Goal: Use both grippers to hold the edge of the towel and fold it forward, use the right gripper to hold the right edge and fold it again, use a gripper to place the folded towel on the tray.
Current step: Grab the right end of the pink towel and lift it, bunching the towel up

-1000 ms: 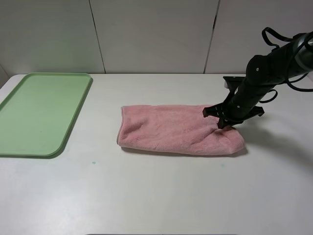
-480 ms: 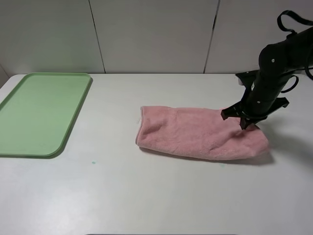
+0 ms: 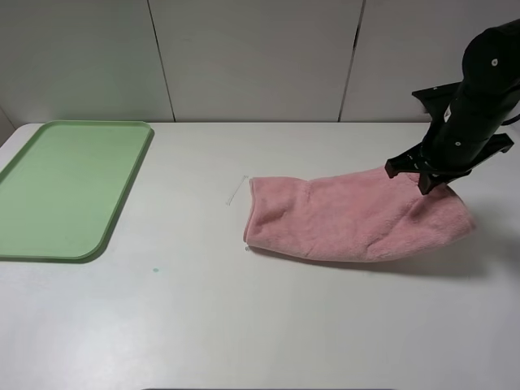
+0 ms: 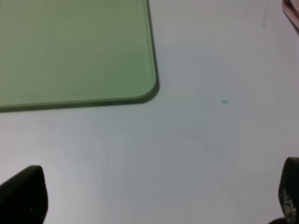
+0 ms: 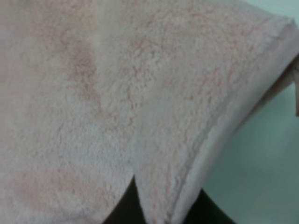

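Only partly visible: right end effector [image 3: 426, 185] tips behind towel [image 3: 349, 219].

No words, numbers or signs are showing clearly enough to read. A faint thin line [image 3: 237, 191] is showing on the table just beside the left end of the pink towel [image 3: 357, 218], but it is not writing. Faint pale marks are showing on one finger [image 4: 289, 196] of the left gripper [image 4: 156, 203], too blurry to read.

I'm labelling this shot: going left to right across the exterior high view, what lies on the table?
Green tray → tiny teal speck → pink towel
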`<action>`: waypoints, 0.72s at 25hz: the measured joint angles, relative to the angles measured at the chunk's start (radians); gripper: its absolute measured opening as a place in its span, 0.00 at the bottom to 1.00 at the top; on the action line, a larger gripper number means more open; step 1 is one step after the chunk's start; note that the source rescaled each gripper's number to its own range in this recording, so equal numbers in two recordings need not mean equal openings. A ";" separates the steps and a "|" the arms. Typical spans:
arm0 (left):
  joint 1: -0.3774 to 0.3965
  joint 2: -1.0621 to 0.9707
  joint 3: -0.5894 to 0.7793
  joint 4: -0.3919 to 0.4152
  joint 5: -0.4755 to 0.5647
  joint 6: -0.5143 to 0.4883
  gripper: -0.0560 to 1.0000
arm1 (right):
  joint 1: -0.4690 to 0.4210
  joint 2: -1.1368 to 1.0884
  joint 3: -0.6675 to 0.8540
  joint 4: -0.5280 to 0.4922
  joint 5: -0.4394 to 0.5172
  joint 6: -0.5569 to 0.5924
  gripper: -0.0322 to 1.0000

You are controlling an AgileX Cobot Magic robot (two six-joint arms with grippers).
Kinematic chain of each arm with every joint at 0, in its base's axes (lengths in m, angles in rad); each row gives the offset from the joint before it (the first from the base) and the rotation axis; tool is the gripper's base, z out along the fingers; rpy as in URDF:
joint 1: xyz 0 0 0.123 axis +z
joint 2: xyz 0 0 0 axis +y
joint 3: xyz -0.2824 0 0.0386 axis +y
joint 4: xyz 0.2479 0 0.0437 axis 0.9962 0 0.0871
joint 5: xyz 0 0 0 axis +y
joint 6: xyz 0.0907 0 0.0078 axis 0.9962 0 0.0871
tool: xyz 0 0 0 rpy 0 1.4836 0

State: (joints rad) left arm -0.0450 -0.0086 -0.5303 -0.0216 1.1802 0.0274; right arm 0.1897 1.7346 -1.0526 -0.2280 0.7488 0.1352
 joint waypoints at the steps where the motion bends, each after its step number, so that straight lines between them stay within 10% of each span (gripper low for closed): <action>1: 0.000 0.000 0.000 0.000 0.000 0.000 1.00 | 0.000 -0.008 -0.006 -0.007 0.019 0.000 0.09; 18: 0.000 0.000 0.000 0.000 0.000 0.000 1.00 | 0.000 -0.067 -0.193 -0.104 0.233 -0.006 0.09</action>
State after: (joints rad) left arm -0.0450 -0.0086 -0.5303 -0.0216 1.1802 0.0274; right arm 0.1897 1.6674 -1.2451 -0.3321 0.9817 0.1292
